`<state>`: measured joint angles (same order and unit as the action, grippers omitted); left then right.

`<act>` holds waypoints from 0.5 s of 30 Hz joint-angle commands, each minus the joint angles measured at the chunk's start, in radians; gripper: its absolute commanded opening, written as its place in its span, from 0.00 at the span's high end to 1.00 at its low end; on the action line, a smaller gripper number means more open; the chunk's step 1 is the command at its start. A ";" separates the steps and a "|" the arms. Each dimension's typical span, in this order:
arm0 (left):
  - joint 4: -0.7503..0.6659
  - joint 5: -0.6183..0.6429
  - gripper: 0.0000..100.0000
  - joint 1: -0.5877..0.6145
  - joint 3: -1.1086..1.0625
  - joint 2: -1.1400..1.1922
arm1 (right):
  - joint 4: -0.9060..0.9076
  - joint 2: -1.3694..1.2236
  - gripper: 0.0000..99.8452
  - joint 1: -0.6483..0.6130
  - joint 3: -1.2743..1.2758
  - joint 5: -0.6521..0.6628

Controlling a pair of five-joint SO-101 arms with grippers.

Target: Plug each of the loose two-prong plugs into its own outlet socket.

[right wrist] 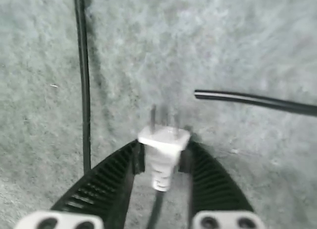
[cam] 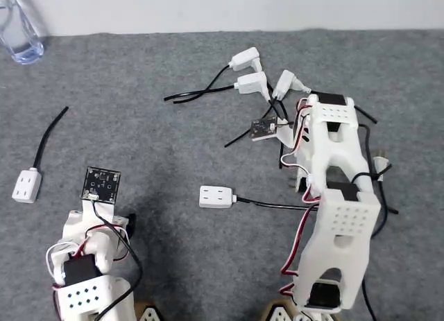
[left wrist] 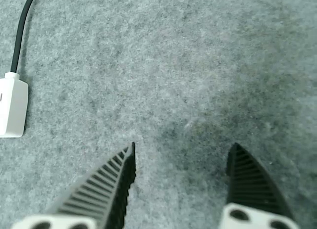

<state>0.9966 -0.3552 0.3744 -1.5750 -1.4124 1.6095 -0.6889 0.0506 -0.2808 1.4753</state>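
the right tool point(right wrist: 164, 145) is clenched on a white two-prong plug point(right wrist: 163, 137). it grips the plug's body, with the prongs pointing away from the tool just above the grey table point(cam: 159, 148). the step in hand looks like carrying this plug to a socket. the nearest outlet point(cam: 216, 197) lies behind the right tool and to its left, back toward the arm bases. the next move likely calls for swinging round and lining the prongs up with a pair of slots before pushing in. the left tool point(left wrist: 183, 147) hangs released over bare felt, with a second outlet point(left wrist: 11, 106) near on its left; it could steady an outlet if needed. room is tight ahead of the right tool, where black cords point(right wrist: 81, 80) cross and three outlets with plugs point(cam: 252, 84) already in them lie just beyond. the widest room lies between the two arms, around the nearest outlet.
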 commanded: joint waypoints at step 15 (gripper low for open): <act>-0.015 0.008 0.72 -0.009 0.005 -0.006 | 0.010 0.031 0.99 -0.018 0.028 -0.028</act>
<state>0.9966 -0.3552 0.3744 -1.5750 -1.4124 1.6034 -0.6874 0.0506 -0.2808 1.4753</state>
